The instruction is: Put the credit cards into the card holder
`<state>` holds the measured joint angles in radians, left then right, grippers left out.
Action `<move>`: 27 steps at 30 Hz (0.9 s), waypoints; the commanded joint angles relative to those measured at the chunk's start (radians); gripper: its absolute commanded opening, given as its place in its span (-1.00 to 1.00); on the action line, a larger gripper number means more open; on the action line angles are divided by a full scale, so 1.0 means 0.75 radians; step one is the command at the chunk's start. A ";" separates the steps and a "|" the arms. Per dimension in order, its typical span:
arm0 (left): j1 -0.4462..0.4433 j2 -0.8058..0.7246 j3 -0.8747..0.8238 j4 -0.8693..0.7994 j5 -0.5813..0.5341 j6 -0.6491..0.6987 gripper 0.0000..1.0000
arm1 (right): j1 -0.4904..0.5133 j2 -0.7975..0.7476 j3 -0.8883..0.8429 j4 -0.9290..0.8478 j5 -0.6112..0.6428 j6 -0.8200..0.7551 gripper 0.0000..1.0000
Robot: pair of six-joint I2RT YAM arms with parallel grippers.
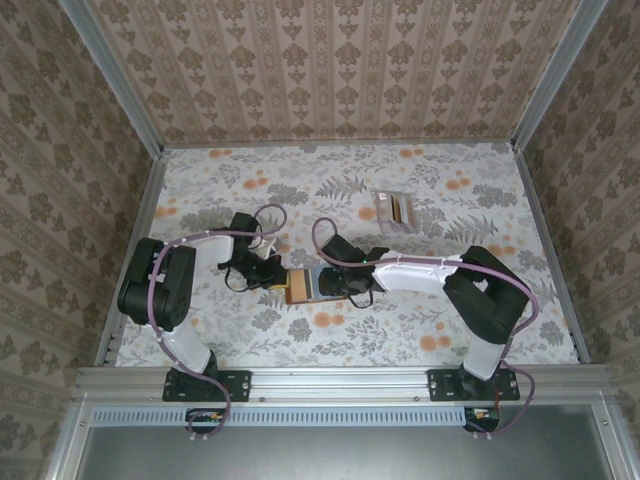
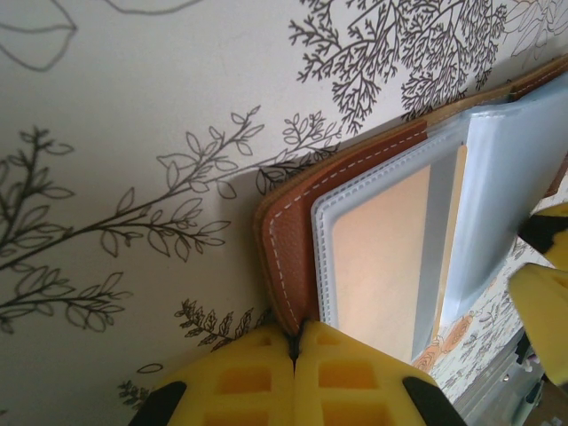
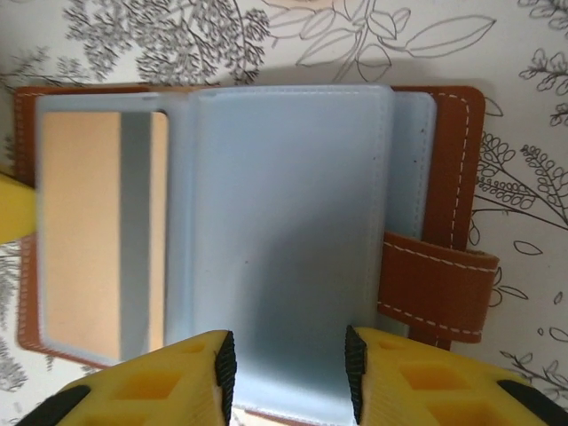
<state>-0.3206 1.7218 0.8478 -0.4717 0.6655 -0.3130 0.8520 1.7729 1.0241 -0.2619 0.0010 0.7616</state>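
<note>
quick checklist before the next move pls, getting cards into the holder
1. Card holder lying open: ok
2. Left gripper shut on the holder's edge: ok
3. Right gripper jaws apart over the top sleeve: ok
4. Tan card seated in a sleeve: ok
5. Top sleeve holds a card: cannot tell
6. Loose cards off the table: not ok

Table (image 1: 260, 340): covered in a floral print, grey leaves and orange blossoms on white. Card holder (image 1: 298, 286), brown leather, lies open near the centre, clear sleeves facing up. Credit cards (image 1: 393, 208) lie in a small cluster well apart, toward the far right.
</note>
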 commanded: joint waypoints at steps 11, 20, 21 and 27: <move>-0.020 0.035 -0.003 -0.095 -0.045 0.037 -1.00 | 0.009 -0.006 -0.011 -0.039 -0.012 -0.017 -0.16; -0.020 0.028 -0.004 -0.097 -0.047 0.037 -1.00 | 0.044 0.125 0.105 0.046 -0.132 -0.015 -0.41; -0.020 0.026 -0.004 -0.097 -0.047 0.037 -1.00 | 0.045 0.131 0.111 0.059 -0.140 -0.009 -0.44; -0.020 0.026 -0.004 -0.095 -0.047 0.038 -1.00 | 0.046 0.126 0.138 0.135 -0.197 -0.013 -0.52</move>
<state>-0.3214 1.7218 0.8486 -0.4755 0.6651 -0.3130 0.8803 1.8503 1.0935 -0.2054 -0.0975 0.7582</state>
